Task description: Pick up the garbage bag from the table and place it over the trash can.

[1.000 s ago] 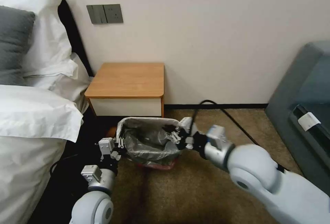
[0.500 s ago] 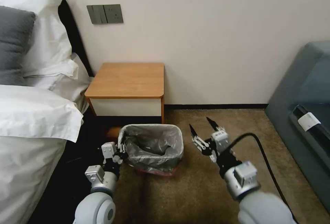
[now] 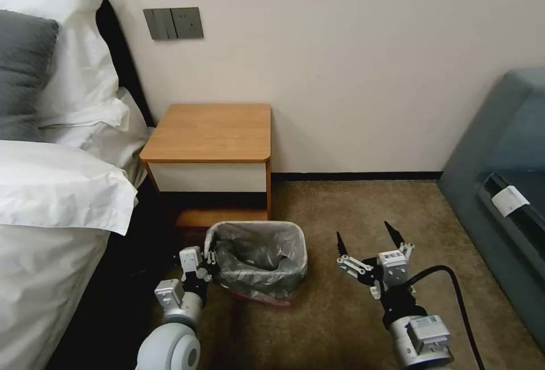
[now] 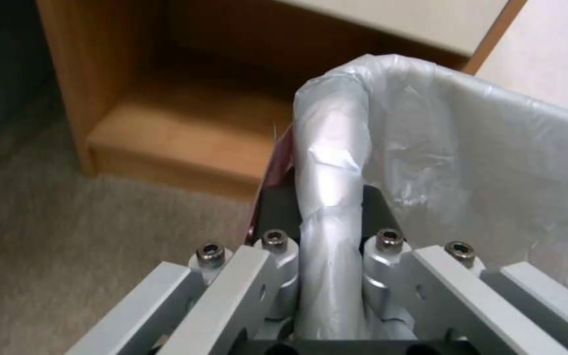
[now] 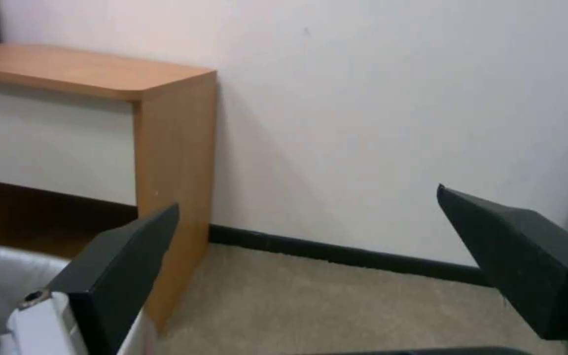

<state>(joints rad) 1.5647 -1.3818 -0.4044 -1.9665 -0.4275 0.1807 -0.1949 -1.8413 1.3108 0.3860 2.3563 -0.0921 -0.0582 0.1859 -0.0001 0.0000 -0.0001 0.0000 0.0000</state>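
Garbage bag (image 3: 256,256) sits in the trash can (image 3: 258,279), its grey plastic folded over the rim all round, pink-red edge showing low on the near side. Trash can is being lowered to the carpet (image 3: 340,324) just in front of the bench (image 3: 211,131), near the bench's right front corner. Left hand (image 3: 209,257) is at the can's left rim, clamped on the bag-covered rim: in the left wrist view the wrapped rim (image 4: 330,197) runs straight between the two fingers (image 4: 277,246). Right hand (image 3: 368,240) is out over open carpet to the right of the can, apart from it, fingers spread wide with nothing between them; its wrist view shows both black pads (image 5: 126,261) with the bench side panel (image 5: 175,172), wall and dark baseboard (image 5: 337,254) beyond. A black cable (image 3: 454,296) loops behind the right wrist. Bed (image 3: 51,200) with white sheets crowds the left side, tight beside the left arm. Grey furniture (image 3: 499,188) bounds the right, with carpet room between it and the right hand. Bench top is bare wood, white drawer front below, low shelf (image 4: 185,143) behind the can.
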